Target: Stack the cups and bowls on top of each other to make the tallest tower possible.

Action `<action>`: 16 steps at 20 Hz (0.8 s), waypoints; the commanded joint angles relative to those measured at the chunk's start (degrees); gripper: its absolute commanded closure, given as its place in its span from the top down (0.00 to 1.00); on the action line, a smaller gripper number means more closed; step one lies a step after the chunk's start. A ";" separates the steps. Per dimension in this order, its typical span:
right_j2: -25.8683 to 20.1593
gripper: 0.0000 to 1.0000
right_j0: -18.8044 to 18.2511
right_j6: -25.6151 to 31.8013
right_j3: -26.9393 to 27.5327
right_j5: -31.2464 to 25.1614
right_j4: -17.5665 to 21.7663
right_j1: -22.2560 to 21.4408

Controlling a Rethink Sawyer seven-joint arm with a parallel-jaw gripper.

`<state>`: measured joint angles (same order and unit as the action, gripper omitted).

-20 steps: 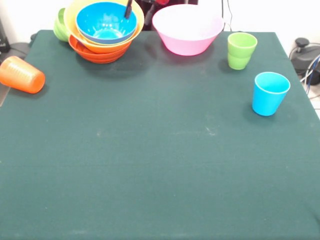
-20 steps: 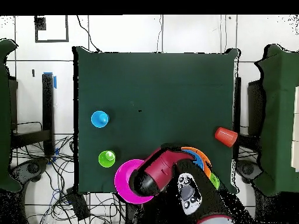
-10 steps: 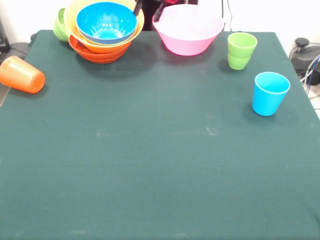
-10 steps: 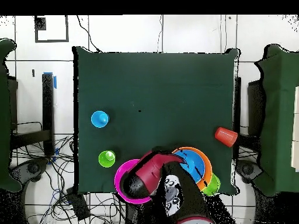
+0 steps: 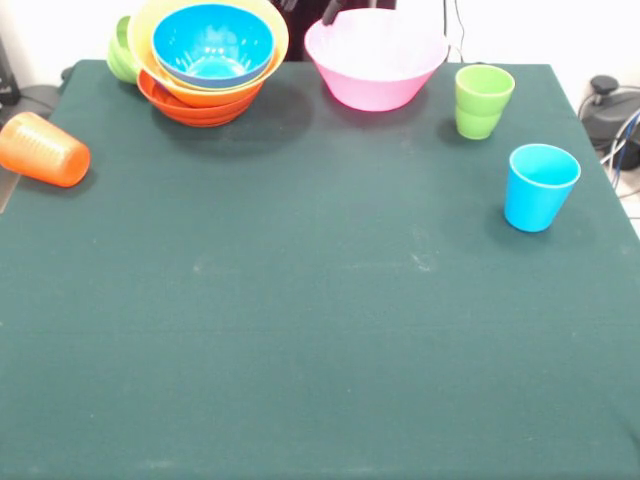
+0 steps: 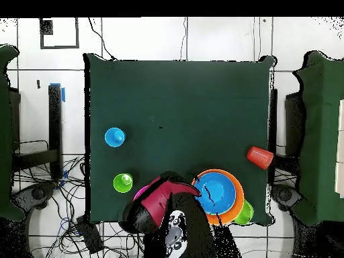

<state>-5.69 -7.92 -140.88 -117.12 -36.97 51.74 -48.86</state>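
Note:
A blue bowl [image 5: 212,44] sits nested in a large orange bowl [image 5: 150,25] on a red-orange bowl [image 5: 195,108], forming a low tower at the table's far left. A lime green bowl [image 5: 121,50] leans behind it. The large pink bowl [image 5: 375,60] stands alone beside the pile. The green cup [image 5: 484,100] and the blue cup [image 5: 540,187] stand upright on the right. The orange cup [image 5: 43,150] lies on its side at the left edge. Only a dark bit of my gripper [image 5: 330,12] shows behind the pink bowl's far rim. In the overhead view the arm [image 6: 158,205] covers most of the pink bowl [image 6: 139,195].
The dark green table [image 5: 320,330] ends close to the blue cup on the right. Cables and a black device [image 5: 610,110] lie beyond that edge. In the overhead view the orange cup [image 6: 259,157] sits right at the table's side edge.
The arm has swung away from the bowl pile to the pink bowl, leaving the blue bowl fully uncovered in the overhead view. No cup or bowl has moved.

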 commanded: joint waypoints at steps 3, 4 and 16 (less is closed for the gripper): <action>6.02 1.00 7.82 -17.04 8.94 4.29 5.89 11.03; 7.65 1.00 9.79 -20.28 10.29 6.52 7.64 13.67; -10.35 1.00 -2.04 9.81 8.89 13.80 0.95 14.65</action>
<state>-3.73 -4.47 -143.36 -110.84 -26.97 55.20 -36.71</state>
